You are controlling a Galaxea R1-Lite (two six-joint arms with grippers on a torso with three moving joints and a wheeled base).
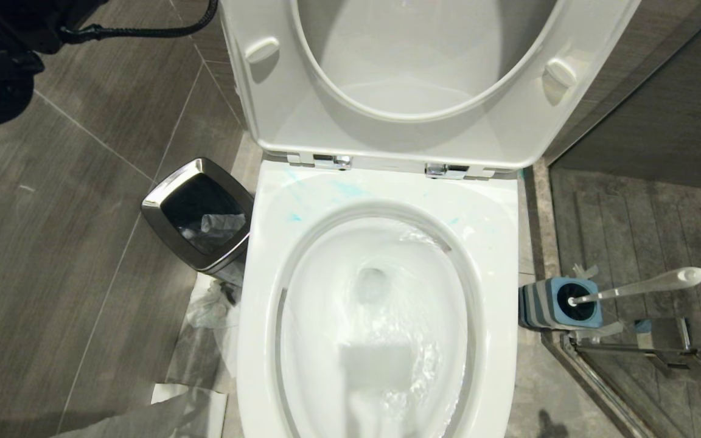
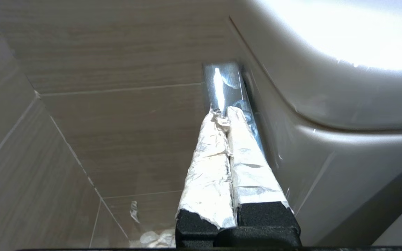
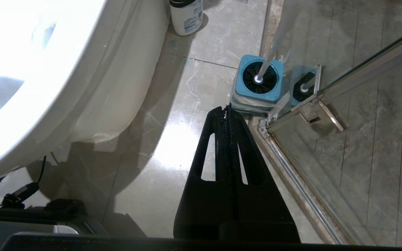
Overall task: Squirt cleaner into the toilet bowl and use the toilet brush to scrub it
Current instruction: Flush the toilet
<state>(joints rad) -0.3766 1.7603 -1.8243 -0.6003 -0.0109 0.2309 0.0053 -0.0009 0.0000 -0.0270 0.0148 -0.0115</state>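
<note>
Grey wood-look tiles cover the walls around the toilet bowl [image 1: 381, 292], where water is swirling and some turquoise cleaner [image 1: 292, 216] streaks the back rim. Both of my grippers are closed and hold nothing. My right gripper [image 3: 226, 108] hangs low over the pale floor, and the toilet brush [image 3: 269, 52] stands just ahead of its fingertips in the blue holder [image 3: 258, 82], beside the glass shower door [image 3: 361, 104]. Its long white handle rises from the holder and leans away from the bowl. I judge my right arm to be the nearer one. My left gripper [image 2: 223, 113], wrapped in foil, points at the chrome-rimmed bin [image 2: 223, 83] on the other side of the bowl.
</note>
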